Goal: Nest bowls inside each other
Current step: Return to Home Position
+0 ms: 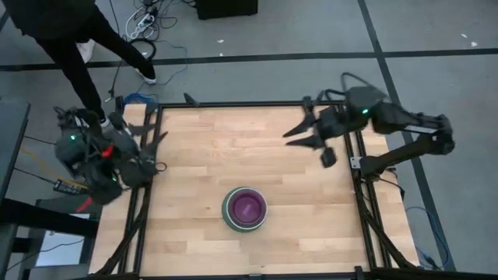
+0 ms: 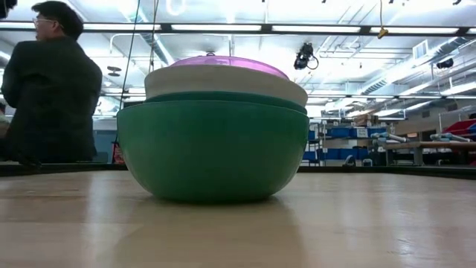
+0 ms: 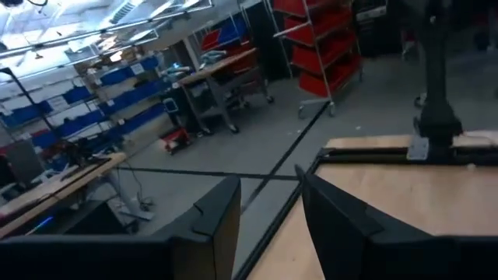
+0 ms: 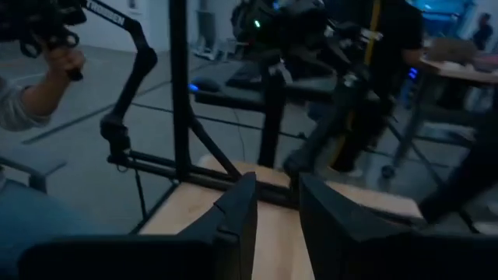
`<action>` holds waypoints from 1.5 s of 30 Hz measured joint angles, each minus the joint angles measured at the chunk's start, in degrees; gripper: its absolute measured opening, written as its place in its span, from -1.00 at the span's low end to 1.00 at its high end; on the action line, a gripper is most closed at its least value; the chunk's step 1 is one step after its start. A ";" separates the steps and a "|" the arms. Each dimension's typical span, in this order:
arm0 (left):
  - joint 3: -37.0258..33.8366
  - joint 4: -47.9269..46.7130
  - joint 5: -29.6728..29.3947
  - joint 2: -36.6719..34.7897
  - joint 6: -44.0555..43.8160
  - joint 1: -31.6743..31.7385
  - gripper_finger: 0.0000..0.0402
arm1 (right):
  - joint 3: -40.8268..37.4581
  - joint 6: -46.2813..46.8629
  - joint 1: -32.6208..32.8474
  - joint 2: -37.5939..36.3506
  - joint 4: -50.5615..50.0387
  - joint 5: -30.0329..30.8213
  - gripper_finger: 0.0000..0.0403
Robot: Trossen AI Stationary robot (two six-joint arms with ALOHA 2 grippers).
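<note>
Fingers of the right gripper (image 1: 294, 138) stand apart with nothing between them; the right wrist view shows the same gap (image 4: 276, 183) over bare wood. The right gripper hangs above the far right part of the table (image 1: 194, 155), with its arm folded back over the right frame rail (image 1: 359, 167).

The left gripper (image 1: 154, 155) is likewise released and empty, and its own view (image 3: 268, 187) shows the two fingers parted over the table's edge. It sits at the table's left edge, with the arm tucked outside the rail.

The stack of bowls (image 1: 246, 208) stands alone on the near centre of the table, well apart from both grippers. The sage green bowl (image 2: 212, 149) is outermost and rests upright on the wood. The rim of a white bowl (image 2: 223, 82) shows above it, and the purple bowl (image 2: 227, 63) sits innermost on top.

A person (image 1: 74, 35) in dark clothing stands beyond the far left corner.
</note>
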 joint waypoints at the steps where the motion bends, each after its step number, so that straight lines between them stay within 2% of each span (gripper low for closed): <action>1: -0.02 -0.09 -0.70 -1.27 -0.09 -0.40 -0.27 | 0.00 0.00 -0.48 -1.29 -1.75 0.05 -0.58; 6: -0.02 -0.18 -2.35 -8.77 0.64 -0.66 -0.27 | 0.00 -0.04 -1.27 -5.77 -5.86 -0.02 -0.59; 13: -1.00 0.12 -2.53 -17.73 -0.20 -0.64 -0.27 | 0.00 -0.07 -1.30 -7.76 -7.23 0.02 -0.59; 21: -11.94 0.95 -2.41 -22.56 -4.27 -0.24 -0.27 | -0.02 0.26 -1.33 -5.99 -7.23 0.50 -0.59; 26: -19.94 11.01 -2.19 -22.06 -3.05 2.34 -0.27 | -0.07 0.96 -1.88 -4.64 -7.10 0.54 -0.58; 30: -22.17 21.06 -2.23 -21.37 4.31 6.01 -0.27 | -0.09 1.58 -1.88 -4.21 -7.18 0.59 -0.59; 34: -22.51 27.01 -2.48 -20.40 10.24 11.41 -0.27 | -0.09 2.36 -1.87 -4.21 -7.17 0.59 -0.59; 41: -22.53 27.49 -2.43 -18.04 11.01 21.18 -0.27 | -0.55 2.36 -1.86 -3.36 -6.63 0.57 -0.59; 45: -22.53 27.49 -2.37 -16.77 9.93 27.47 -0.27 | -3.50 2.08 -3.50 -1.97 -2.24 0.46 -0.58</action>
